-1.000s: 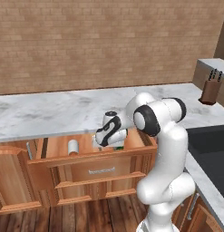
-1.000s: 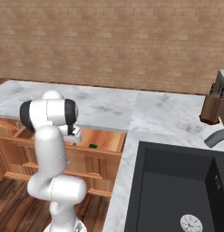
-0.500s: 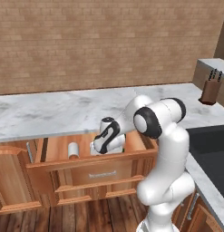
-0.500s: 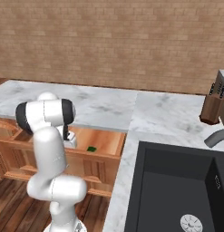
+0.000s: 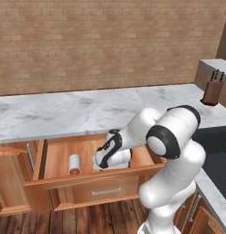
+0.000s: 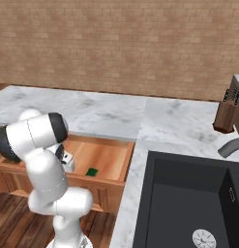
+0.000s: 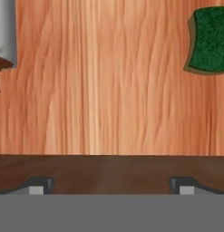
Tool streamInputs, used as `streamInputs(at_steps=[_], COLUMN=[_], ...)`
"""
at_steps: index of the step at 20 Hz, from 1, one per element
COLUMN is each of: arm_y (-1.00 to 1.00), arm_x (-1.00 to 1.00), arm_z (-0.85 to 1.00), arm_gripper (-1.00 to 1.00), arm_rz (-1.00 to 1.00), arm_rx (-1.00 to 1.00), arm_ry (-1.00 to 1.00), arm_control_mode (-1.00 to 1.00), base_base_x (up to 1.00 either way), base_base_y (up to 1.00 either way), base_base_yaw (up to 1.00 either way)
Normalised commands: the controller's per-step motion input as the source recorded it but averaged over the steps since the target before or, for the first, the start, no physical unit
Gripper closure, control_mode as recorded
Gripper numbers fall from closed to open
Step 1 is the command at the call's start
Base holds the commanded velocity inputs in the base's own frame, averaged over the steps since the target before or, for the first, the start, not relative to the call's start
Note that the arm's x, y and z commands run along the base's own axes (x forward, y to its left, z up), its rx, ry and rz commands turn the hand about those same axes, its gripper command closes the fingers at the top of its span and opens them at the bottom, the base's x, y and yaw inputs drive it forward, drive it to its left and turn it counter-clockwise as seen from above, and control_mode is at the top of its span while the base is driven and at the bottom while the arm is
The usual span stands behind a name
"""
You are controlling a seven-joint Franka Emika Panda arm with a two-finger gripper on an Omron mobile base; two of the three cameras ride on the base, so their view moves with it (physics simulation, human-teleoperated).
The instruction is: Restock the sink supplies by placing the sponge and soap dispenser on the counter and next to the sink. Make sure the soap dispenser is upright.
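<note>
Drawer floor [image 7: 109, 90] under wide-open gripper [image 7: 109, 186]; sponge [image 7: 208, 40] upper right, apart.

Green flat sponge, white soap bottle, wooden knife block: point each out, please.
green flat sponge [image 7: 207, 40], hand view, middle of its top face
white soap bottle [image 5: 74, 163], left base view, its side
wooden knife block [image 6: 226, 115], right base view, front face

the white arm rises from its base, bends at a dark-banded elbow joint and reaches forward and down. the hand points downward and sits low. the gripper [image 7: 111, 185] shows two dark fingertips [image 7: 38, 186] set wide apart with nothing between them. in the left base view the gripper [image 5: 103, 161] is tilted down to the left.
</note>
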Motion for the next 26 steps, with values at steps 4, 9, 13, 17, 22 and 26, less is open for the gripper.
streamInputs(at_steps=[4, 9, 13, 17, 22, 26], arm_y=[0.0, 0.08, 0.68, 0.76, 0.68, 0.65], arm_x=[-0.87, 0.11, 1.0, 0.83, 0.17, 0.21], arm_z=[0.3, 0.52, 0.25, 0.01, 0.0, 0.02], arm_gripper=[-1.0, -1.0, -1.0, -1.0, -1.0, -1.0], arm_rz=[0.0, 0.0, 0.0, 0.0, 0.0, 0.0], arm_rx=[0.06, 0.01, -0.02, -0.09, -0.13, -0.08], arm_ry=[0.0, 0.08, 0.19, 0.1, -0.02, 0.0], arm_control_mode=[-1.0, -1.0, -1.0, -1.0, -1.0, -1.0], base_base_x=[0.0, 0.0, 0.0, 0.0, 0.0, 0.0], base_base_y=[0.0, 0.0, 0.0, 0.0, 0.0, 0.0], base_base_yaw=[0.0, 0.0, 0.0, 0.0, 0.0, 0.0])
